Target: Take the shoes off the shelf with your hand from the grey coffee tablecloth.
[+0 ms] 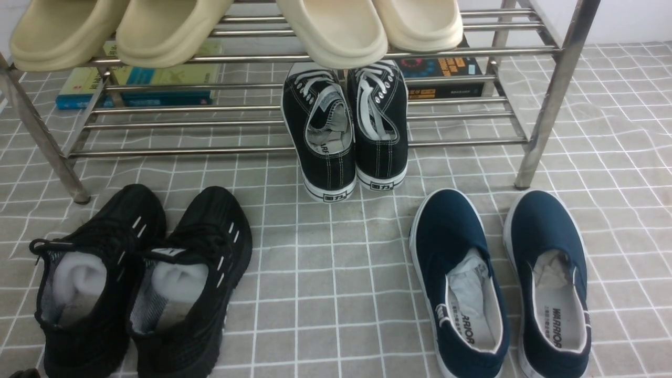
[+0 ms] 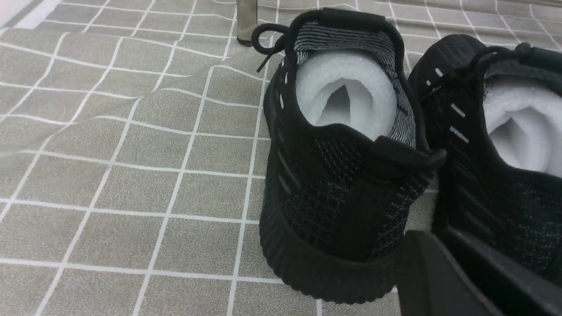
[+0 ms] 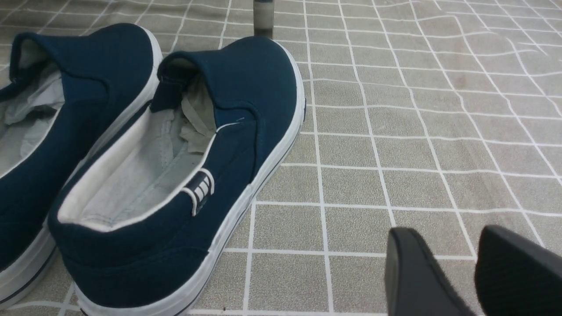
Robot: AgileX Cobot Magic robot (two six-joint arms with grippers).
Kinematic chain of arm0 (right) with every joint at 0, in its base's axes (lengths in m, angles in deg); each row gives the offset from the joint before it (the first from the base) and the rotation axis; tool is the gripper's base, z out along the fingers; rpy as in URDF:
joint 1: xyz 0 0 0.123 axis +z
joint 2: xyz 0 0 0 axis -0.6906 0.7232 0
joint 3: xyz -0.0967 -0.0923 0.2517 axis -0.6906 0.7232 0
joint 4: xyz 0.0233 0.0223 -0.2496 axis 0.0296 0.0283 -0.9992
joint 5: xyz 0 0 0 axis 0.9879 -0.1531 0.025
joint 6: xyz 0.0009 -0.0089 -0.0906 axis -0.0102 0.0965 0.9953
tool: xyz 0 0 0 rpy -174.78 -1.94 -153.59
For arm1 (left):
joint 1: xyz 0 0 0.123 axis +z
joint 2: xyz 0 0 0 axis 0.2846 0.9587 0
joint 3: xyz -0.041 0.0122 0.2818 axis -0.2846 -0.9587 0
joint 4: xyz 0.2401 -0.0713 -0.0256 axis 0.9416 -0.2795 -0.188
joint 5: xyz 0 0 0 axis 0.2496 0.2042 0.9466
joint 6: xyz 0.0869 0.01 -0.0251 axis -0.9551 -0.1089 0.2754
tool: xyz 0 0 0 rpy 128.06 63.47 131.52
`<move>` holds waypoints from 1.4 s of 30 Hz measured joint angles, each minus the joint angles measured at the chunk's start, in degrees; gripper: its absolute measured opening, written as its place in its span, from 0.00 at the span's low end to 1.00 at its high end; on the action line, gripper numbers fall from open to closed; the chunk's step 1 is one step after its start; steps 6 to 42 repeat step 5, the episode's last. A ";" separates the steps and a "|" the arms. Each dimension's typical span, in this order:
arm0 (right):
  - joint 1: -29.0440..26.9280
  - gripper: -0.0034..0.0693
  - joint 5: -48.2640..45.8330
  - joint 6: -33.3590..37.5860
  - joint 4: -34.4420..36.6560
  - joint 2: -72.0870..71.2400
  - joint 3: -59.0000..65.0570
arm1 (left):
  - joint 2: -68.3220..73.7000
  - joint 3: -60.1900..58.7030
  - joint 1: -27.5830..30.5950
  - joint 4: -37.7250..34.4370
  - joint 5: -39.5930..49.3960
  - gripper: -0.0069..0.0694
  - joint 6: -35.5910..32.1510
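The black mesh sneakers (image 1: 142,278) stand side by side on the grey grid tablecloth (image 1: 336,294) at the front left, heels toward me, white stuffing inside. They are in front of the steel shelf (image 1: 315,123), not on it. In the left wrist view the sneakers (image 2: 342,184) are close. My left gripper (image 2: 456,263) sits low behind their heels; only one finger (image 2: 421,272) shows clearly and it holds nothing that I can see. My right gripper (image 3: 456,263) is open and empty above bare cloth, beside the navy slip-ons (image 3: 167,175).
Black canvas lace-ups (image 1: 346,131) with white soles lean on the shelf's lower tier. Cream slippers (image 1: 336,29) lie on the top tier, books (image 1: 136,86) behind. Navy slip-ons (image 1: 499,283) are at the front right. Shelf legs (image 1: 551,100) stand left and right.
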 joint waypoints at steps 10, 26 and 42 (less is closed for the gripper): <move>0.00 0.38 0.00 0.00 0.00 0.00 0.00 | 0.00 0.00 0.00 0.00 -0.03 0.19 0.02; 0.00 0.38 0.00 0.00 0.00 0.00 0.00 | 0.00 0.00 0.00 0.00 -0.03 0.19 0.02; 0.00 0.38 0.00 0.00 0.00 0.00 0.00 | 0.00 0.00 0.00 0.00 -0.03 0.19 0.02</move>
